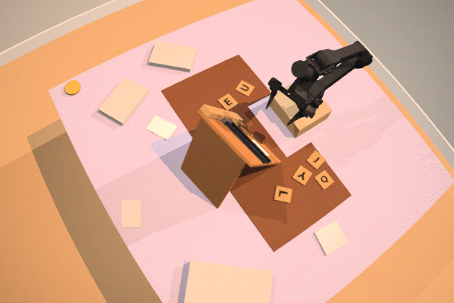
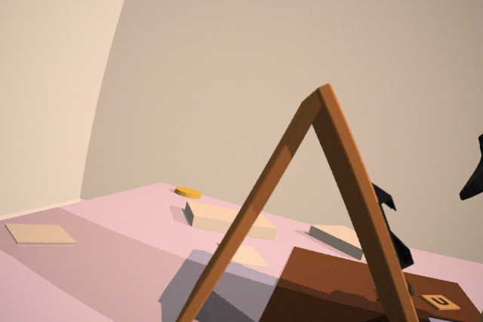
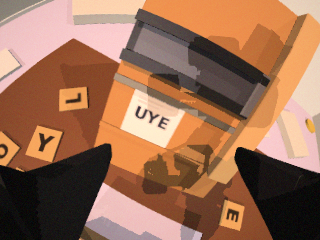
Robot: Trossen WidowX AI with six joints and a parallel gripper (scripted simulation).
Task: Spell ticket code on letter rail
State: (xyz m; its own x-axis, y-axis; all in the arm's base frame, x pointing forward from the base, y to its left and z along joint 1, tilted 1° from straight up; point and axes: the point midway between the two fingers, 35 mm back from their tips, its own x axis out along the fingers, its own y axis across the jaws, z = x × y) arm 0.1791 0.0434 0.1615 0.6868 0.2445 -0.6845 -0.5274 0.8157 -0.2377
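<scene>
Black gripper is hanging wide open w/ nothing btwn its fingers, facing the tilted board. Ticket on board is reading "UYE"; the dark rail above it is showing no letters. Tiles U & E are lying nr one end of board; Y, L, J & Q are lying past the other, all on brown mat.

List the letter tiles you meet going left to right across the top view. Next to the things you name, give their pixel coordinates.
E tile (image 1: pixel 228 101) (image 3: pixel 232 215) → U tile (image 1: pixel 245 88) (image 2: pixel 441 302) → L tile (image 1: pixel 283 194) (image 3: pixel 74 99) → Y tile (image 1: pixel 301 175) (image 3: pixel 45 143) → J tile → Q tile.
</scene>
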